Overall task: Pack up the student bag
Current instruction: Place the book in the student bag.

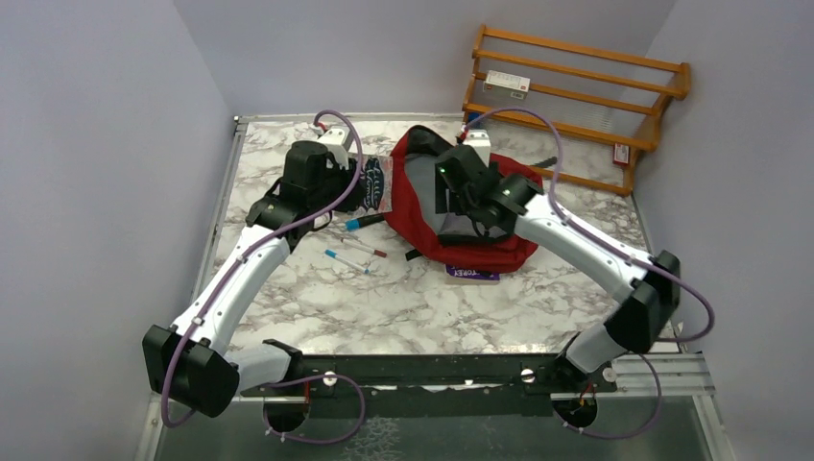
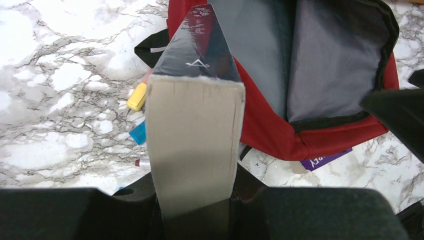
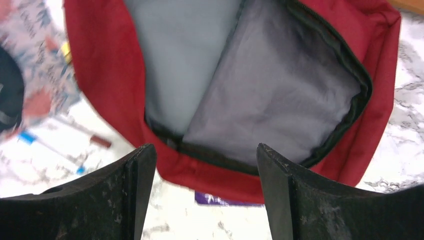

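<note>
Over soft red student bag [image 3: 110, 75], right claw [image 3: 205, 190] wide, left claw [image 2: 195, 215] gripping book [image 2: 192, 135]

Wooden rack [image 1: 586, 52] at 1 o'clock, behind marble table [image 1: 403, 307], w/ white box [image 1: 507, 84] on its upper shelf. Blue-capped pen [image 1: 346, 260] & red-capped pen [image 1: 365, 248] lie side by side approx. 9 o'clock of table ctr; blue marker [image 1: 365, 222] at their 12. Purple booklet [image 1: 472, 275] at 4 o'clock, partly hidden.
</note>
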Controlling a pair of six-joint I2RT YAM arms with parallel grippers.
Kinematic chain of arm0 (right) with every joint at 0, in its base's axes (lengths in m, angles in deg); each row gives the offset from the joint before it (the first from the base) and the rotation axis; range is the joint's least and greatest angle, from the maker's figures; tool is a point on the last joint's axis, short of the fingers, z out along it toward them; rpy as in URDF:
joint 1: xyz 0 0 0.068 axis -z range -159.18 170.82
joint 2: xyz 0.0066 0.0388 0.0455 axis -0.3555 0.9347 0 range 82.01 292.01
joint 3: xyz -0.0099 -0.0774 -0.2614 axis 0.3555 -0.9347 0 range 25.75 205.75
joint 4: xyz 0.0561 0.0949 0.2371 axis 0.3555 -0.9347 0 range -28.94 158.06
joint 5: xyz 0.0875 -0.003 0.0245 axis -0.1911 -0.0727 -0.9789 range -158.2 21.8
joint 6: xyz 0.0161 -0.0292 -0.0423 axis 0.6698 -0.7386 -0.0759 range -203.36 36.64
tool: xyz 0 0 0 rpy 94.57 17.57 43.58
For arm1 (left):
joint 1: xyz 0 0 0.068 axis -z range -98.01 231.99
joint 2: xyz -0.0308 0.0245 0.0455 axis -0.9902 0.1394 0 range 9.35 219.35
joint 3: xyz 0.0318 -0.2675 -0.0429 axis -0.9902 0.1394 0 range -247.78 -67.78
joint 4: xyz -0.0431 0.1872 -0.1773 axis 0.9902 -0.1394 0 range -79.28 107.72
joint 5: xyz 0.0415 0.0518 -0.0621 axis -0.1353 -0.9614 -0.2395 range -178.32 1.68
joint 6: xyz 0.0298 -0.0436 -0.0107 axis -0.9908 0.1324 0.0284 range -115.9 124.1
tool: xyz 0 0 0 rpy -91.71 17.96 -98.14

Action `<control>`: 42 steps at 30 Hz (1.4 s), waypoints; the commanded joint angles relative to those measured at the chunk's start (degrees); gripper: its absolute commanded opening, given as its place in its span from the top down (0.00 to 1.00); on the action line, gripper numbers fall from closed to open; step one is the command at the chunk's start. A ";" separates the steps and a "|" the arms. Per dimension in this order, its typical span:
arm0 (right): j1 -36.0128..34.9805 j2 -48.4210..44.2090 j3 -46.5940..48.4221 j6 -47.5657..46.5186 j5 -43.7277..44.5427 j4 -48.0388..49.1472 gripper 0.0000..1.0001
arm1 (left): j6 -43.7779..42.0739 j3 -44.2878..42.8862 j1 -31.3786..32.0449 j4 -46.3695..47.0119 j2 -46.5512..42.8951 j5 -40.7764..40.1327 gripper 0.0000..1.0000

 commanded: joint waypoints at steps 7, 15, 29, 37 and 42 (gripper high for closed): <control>1.32 25.41 21.57 14.74 16.91 -16.24 0.22 | 2.82 -0.38 -0.18 4.63 -5.03 -4.08 1.00; 5.52 35.06 28.91 14.29 16.65 -18.48 0.22 | 1.21 1.86 -0.16 3.20 -7.56 -6.29 1.00; 6.71 48.78 40.96 13.37 22.56 -26.24 0.22 | 1.95 4.05 -0.16 0.09 -9.69 -16.17 1.00; 6.71 49.72 41.70 16.08 25.81 -31.76 0.43 | 2.21 3.71 -0.19 0.42 -9.40 -13.86 1.00; 6.71 42.31 35.44 9.78 21.37 -22.87 0.76 | 2.91 1.07 -0.17 0.44 -8.54 -9.59 1.00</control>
